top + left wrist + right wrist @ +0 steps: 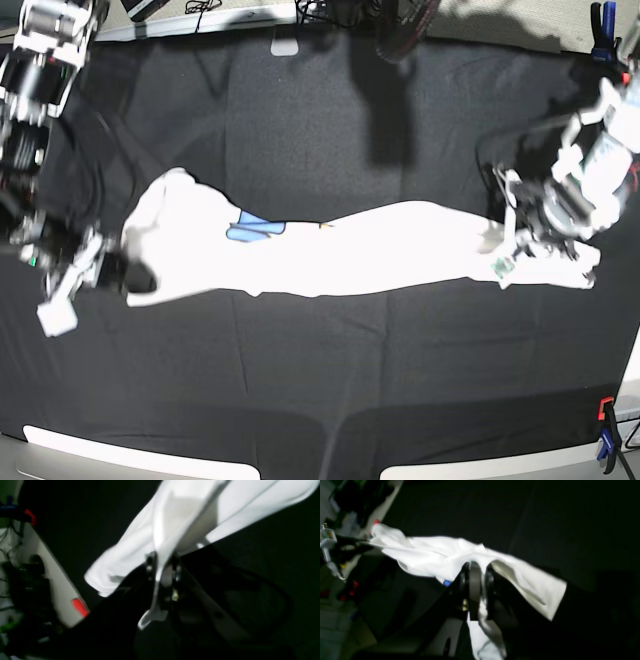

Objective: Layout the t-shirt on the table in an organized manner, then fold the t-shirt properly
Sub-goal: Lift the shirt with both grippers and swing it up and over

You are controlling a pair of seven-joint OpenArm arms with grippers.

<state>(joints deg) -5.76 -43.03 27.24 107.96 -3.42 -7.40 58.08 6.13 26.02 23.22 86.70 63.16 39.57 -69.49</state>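
The white t-shirt [340, 260] is pulled into a long band across the middle of the black table [320, 130], with a bit of blue print [255, 228] showing near its left end. On the base view's right, my left gripper [503, 248] is shut on that end of the shirt. In the left wrist view the cloth [190, 512] runs up from between the fingers [150, 567] of the gripper [163, 570]. My right gripper [122, 268] is shut on the other end. In the right wrist view the t-shirt [425, 555] spreads away from the gripper [480, 580].
Orange and blue clamps hold the black cloth at the front right corner [606, 430] and the back right corner [600, 25]. Red clamp tips [80, 607] mark the table edge in the left wrist view. Cables and gear lie beyond the far edge [330, 12].
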